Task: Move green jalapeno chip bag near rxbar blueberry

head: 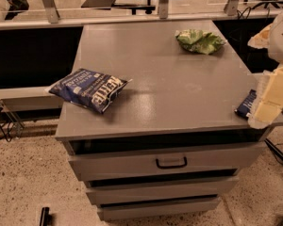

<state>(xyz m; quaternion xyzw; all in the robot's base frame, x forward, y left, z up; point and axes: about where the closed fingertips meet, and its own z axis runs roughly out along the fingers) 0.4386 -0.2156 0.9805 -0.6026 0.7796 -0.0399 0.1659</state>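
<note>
The green jalapeno chip bag [200,40] lies crumpled at the back right of the grey cabinet top [170,88]. The rxbar blueberry [245,104], a small dark navy wrapper, lies at the right edge of the top near the front; its right end is hidden behind my gripper. My gripper [270,102], a cream-coloured shape, hangs at the far right of the view, right over the bar's right end and well in front of the green bag. It holds nothing that I can see.
A larger dark blue chip bag [89,89] with white lettering lies at the front left of the top. Drawers with a black handle [171,163] sit below the front edge. A railing and office chairs stand behind the cabinet.
</note>
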